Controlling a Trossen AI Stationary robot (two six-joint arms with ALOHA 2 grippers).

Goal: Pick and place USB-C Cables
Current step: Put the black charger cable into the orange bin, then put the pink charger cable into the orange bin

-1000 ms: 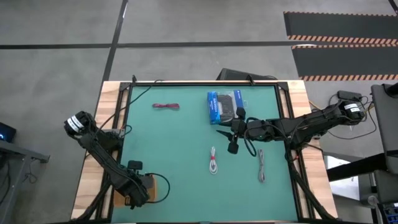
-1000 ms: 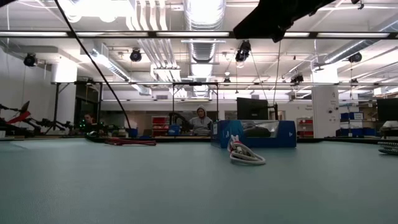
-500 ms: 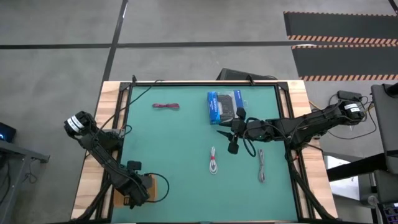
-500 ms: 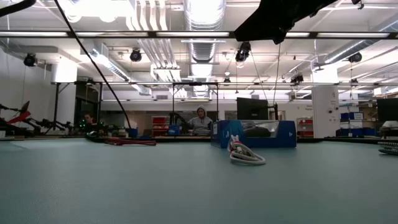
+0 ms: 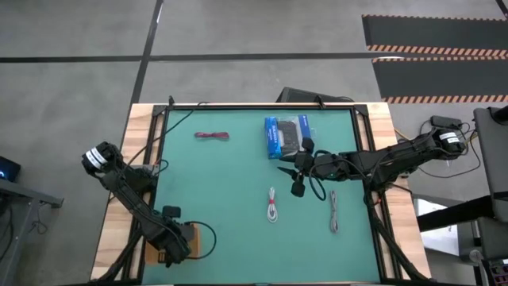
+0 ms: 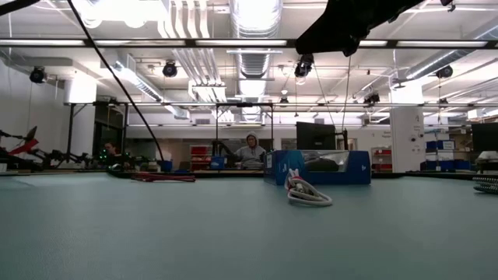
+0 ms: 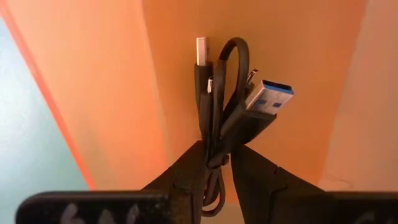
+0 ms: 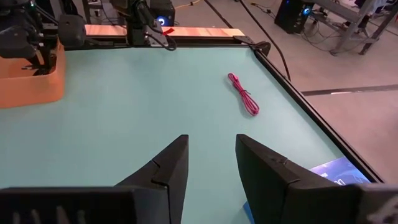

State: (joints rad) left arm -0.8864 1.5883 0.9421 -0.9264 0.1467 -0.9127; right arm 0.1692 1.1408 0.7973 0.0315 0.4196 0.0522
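My left gripper (image 7: pixel 217 163) is shut on the folded black cable (image 7: pixel 219 93) over the orange bin (image 7: pixel 124 74) at the table's near-left corner (image 5: pixel 193 232). My right gripper (image 8: pixel 211 163) is open and holds nothing; it hovers over the middle of the green table (image 5: pixel 290 176). The red cable (image 5: pixel 212 136) lies flat near the far edge and also shows in the right wrist view (image 8: pixel 244 93). The white cable (image 5: pixel 272 205) and the grey cable (image 5: pixel 333 211) lie flat nearer the front. In the low view the white cable (image 6: pixel 307 194) sits mid-table. My left gripper pinches the black cable's folded bundle (image 7: pixel 214 146) between its two fingers, several strands together. The fingers lie along the bundle. The loop and the connector ends (image 7: pixel 268 94) stick out past the fingertips, against the bin's orange inside. Whether the bundle touches the bin, I cannot tell.
A blue-and-black packaged box (image 5: pixel 287 135) lies near the far edge, just beyond my right gripper, and stands behind the white cable in the low view (image 6: pixel 315 167). People sit in the room beyond the table. Open green surface spreads across the table's left half.
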